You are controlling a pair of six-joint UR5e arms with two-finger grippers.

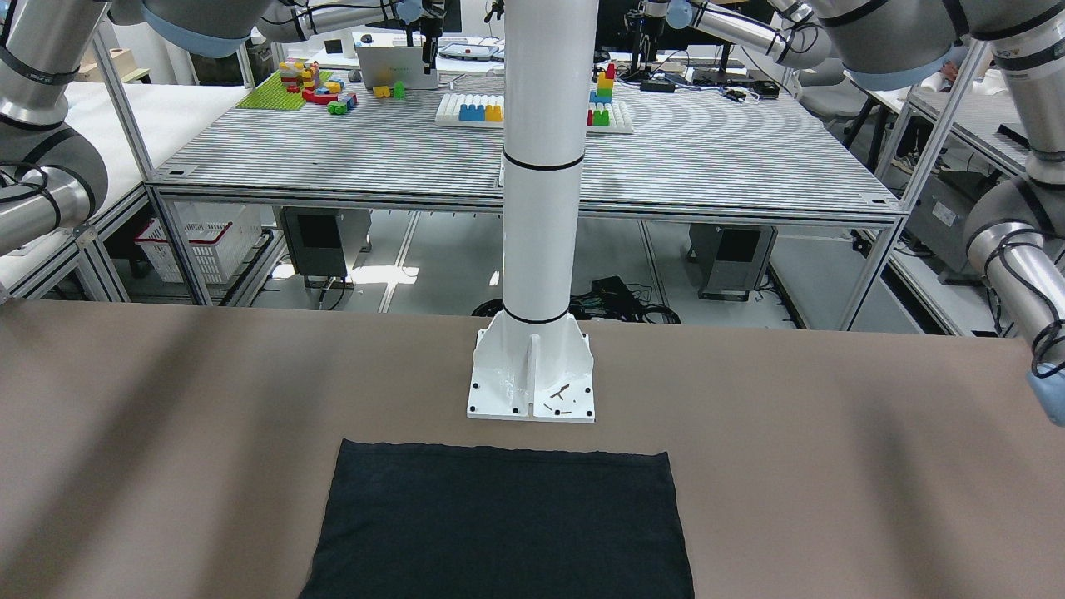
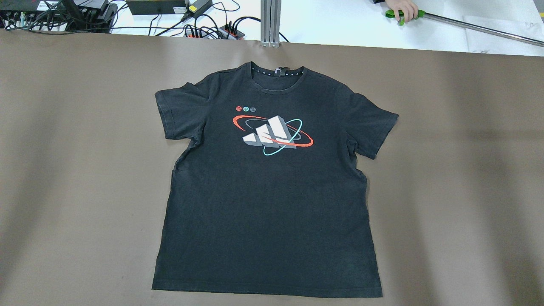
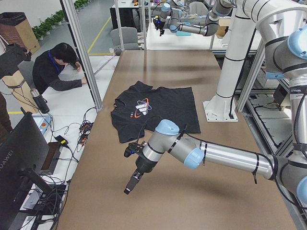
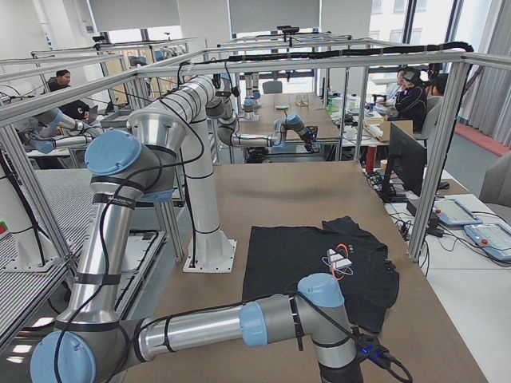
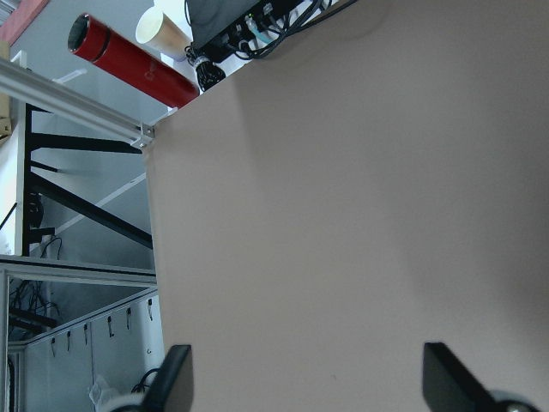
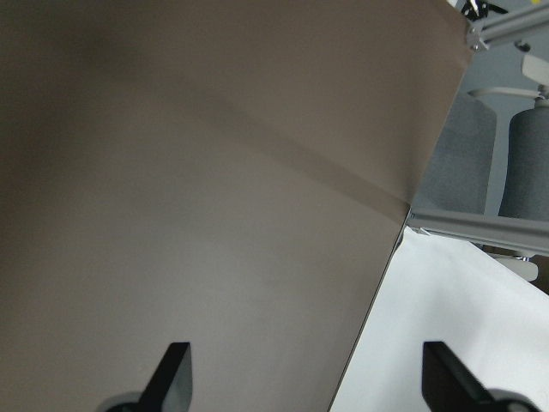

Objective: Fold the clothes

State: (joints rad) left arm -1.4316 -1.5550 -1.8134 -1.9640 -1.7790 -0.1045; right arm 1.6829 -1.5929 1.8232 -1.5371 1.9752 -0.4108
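I am watching the brown table [image 2: 467, 170] carrying the black T-shirt [image 2: 267, 204], which is lying flat at its middle (collar toward the far edge). My left gripper [image 5: 310, 376] and right gripper [image 6: 304, 376] are both hanging spread wide over bare surface.

brown table [image 2: 76, 178], cables [image 2: 204, 19] and power strip [image 2: 231, 33] at its far edge, hand [image 2: 403, 9] on green-handled rod [image 2: 467, 24], toy blocks [image 1: 316, 87] on back bench [image 1: 707, 158], white basket [image 1: 204, 241], red flask [image 5: 133, 62] beside paper cup [image 5: 163, 30]

i had bare brown table [image 2: 63, 170] open on both sides of the black shirt [image 2: 267, 204]; only my white pedestal [image 1: 532, 383] stood in the way, near the shirt's hem.
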